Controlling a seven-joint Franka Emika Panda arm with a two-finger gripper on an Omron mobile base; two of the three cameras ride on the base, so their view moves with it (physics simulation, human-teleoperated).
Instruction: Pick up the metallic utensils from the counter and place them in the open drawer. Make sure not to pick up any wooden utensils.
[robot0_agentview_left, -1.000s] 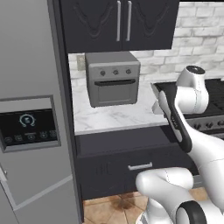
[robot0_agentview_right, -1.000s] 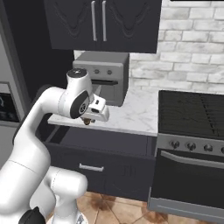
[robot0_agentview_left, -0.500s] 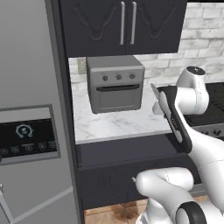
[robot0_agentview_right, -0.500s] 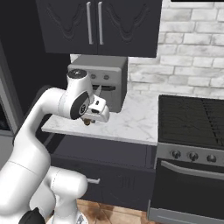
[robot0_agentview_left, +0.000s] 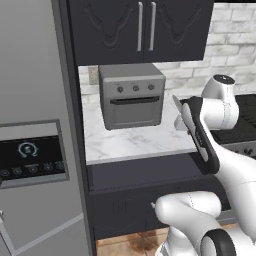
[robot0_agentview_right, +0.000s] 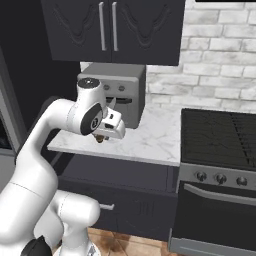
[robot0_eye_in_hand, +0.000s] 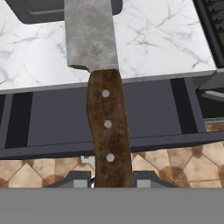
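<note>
My gripper (robot0_eye_in_hand: 111, 179) is shut on a knife (robot0_eye_in_hand: 107, 127) with a dark brown riveted handle and a silver blade that points away from the hand. Beneath the knife lies the open dark charcoal drawer (robot0_eye_in_hand: 144, 113), pulled out under a marble worktop (robot0_eye_in_hand: 162, 39). In the right base view the gripper (robot0_agentview_right: 103, 136) hangs in front of the worktop edge, above the drawer (robot0_agentview_right: 125, 172), with the knife blade (robot0_agentview_right: 111, 104) sticking up. From the left base view the gripper (robot0_agentview_left: 183, 121) sits above the drawer (robot0_agentview_left: 140, 175). The counter is in view.
A grey toaster oven (robot0_agentview_left: 132, 95) stands on the worktop (robot0_agentview_right: 150, 135) behind the gripper. A black stove (robot0_agentview_right: 220, 135) adjoins the worktop on the right, and a tall grey fridge (robot0_agentview_left: 35, 150) on the left. Dark wall cabinets (robot0_agentview_right: 112, 27) hang overhead. The floor is brown tile.
The whole picture has shifted in both base views, so the base has moved and the worktop now appears nearer. The gripper still holds the knife the same way.
</note>
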